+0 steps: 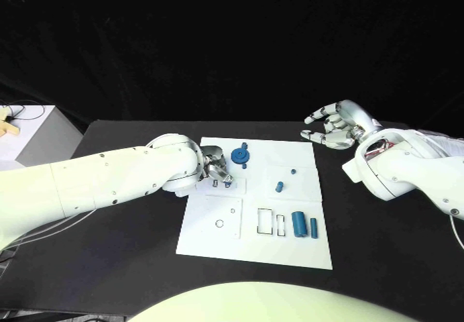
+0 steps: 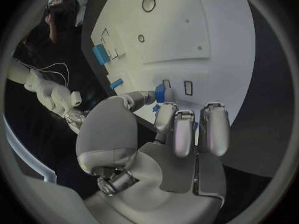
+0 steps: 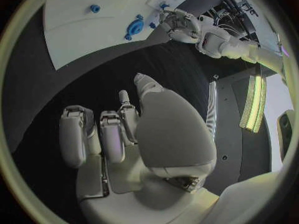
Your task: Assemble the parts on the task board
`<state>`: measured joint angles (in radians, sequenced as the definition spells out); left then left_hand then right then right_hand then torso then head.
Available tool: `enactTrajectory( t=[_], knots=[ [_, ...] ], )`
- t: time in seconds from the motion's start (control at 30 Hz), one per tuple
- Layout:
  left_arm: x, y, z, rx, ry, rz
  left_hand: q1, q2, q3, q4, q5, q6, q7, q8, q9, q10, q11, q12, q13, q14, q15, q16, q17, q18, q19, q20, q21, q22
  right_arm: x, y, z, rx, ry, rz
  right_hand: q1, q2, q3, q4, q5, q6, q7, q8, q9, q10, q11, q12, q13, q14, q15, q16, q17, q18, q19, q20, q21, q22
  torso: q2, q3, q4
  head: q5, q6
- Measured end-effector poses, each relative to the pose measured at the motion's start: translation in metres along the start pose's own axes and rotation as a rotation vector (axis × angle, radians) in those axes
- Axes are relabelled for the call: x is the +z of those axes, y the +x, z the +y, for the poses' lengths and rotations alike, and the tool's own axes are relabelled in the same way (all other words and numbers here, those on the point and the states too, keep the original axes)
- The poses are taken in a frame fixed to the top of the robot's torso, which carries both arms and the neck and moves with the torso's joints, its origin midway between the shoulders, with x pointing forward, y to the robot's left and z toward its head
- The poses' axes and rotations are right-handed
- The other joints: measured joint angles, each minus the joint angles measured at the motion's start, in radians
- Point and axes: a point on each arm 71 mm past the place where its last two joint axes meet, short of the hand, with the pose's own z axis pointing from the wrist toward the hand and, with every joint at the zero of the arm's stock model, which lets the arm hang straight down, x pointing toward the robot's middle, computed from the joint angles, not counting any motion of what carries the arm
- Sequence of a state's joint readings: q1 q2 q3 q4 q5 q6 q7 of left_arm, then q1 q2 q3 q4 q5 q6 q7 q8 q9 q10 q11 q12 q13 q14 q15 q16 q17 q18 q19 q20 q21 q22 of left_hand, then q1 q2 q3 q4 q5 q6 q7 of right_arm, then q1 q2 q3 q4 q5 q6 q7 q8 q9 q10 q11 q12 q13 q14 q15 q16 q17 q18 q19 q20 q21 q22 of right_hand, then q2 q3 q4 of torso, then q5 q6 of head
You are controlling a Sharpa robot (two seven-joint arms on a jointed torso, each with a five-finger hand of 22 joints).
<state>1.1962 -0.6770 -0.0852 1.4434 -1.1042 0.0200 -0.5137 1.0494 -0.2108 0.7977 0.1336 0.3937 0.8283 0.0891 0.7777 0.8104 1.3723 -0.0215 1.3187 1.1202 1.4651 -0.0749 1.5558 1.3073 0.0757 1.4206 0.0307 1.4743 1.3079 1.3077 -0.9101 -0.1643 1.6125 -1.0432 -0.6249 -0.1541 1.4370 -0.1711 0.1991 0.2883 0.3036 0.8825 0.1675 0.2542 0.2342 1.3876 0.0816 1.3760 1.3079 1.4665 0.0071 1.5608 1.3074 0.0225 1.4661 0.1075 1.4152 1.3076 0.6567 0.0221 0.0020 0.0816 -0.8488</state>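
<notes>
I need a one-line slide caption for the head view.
Left hand holds a small blue part over the white task board; right hand hovers empty.

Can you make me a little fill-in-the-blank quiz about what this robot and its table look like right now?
1. The flat white task board lies on a ____ table.
2. The small plastic parts on the board, such as the round gear-shaped piece, are coloured ____.
3. The left hand pinches a small blue part in its fingers over the ____.
4. The right hand hovers off the board, holding ____.

Missing words: black; blue; board; nothing
</notes>
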Motion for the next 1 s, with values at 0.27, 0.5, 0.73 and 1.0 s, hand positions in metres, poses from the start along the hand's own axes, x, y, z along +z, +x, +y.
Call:
enactTrajectory(
  t=[0.27,0.5,0.73,1.0],
  knots=[
    [-0.0005,0.0004,0.0017,0.012,-0.004,0.007,0.0,0.0,0.0,0.0,0.013,0.007,-0.001,-0.006,0.001,0.007,-0.007,0.0,0.014,0.0,0.0,0.0,0.0,-0.016,0.0,0.0,0.0,0.0,0.0001,0.0,-0.0001,0.0,0.001,0.0,0.0,0.0,0.003,0.0,0.0,0.0,0.0,0.0,0.0,0.0,0.0,0.0,0.0,0.0,0.0,0.0,0.0,0.0,0.0,0.0,0.0,0.0,-0.001,-0.0007,0.0,0.001,0.0],
    [-0.0006,0.0007,0.0027,0.019,-0.007,0.012,0.0,0.0,0.0,0.0,0.013,0.008,-0.002,-0.006,0.002,0.007,-0.007,0.002,0.019,0.0,0.0,0.0,0.0,-0.016,0.0,0.0,0.0,0.0,0.0002,0.0002,-0.0002,0.0,0.002,0.0,0.0,0.0,0.007,0.001,0.0,0.0,0.0,0.0,-0.001,0.0,0.0,0.0,0.0,0.0,0.0,0.0,0.0,0.0,0.0,0.0,0.0,0.0,0.0,-0.0011,0.0005,0.002,-0.001],
    [-0.0002,0.0012,0.0023,0.024,-0.007,0.017,0.0,0.0,0.0,0.0,0.013,0.008,-0.002,-0.008,0.007,0.007,-0.007,0.002,0.019,0.0,0.0,0.0,0.0,-0.016,0.0,0.0,0.0,0.0,0.0005,0.0005,0.0001,0.0,0.002,0.001,0.0,0.0,0.007,0.001,0.0,0.0,0.0,0.0,-0.001,0.0,0.0,0.0,0.0,0.0,0.0,0.0,0.0,0.0,0.0,0.0,0.0,0.0,0.001,-0.0008,0.0001,0.004,-0.004],
    [0.0011,0.0022,0.0019,0.026,-0.009,0.02,-0.003,-0.003,0.0,0.0,0.013,0.009,-0.002,-0.003,0.016,0.007,-0.007,0.002,0.022,0.0,0.0,0.0,0.0,-0.016,0.0,0.0,0.0,0.0,0.0005,0.0007,0.0,0.0,0.002,0.001,0.0,0.0,0.007,0.001,0.0,0.0,0.0,0.0,-0.001,0.0,0.0,0.0,0.0,0.0,0.0,0.0,0.001,0.0,0.0,0.0,0.0,0.0,0.001,0.0,-0.0009,0.002,-0.008]
  ],
)
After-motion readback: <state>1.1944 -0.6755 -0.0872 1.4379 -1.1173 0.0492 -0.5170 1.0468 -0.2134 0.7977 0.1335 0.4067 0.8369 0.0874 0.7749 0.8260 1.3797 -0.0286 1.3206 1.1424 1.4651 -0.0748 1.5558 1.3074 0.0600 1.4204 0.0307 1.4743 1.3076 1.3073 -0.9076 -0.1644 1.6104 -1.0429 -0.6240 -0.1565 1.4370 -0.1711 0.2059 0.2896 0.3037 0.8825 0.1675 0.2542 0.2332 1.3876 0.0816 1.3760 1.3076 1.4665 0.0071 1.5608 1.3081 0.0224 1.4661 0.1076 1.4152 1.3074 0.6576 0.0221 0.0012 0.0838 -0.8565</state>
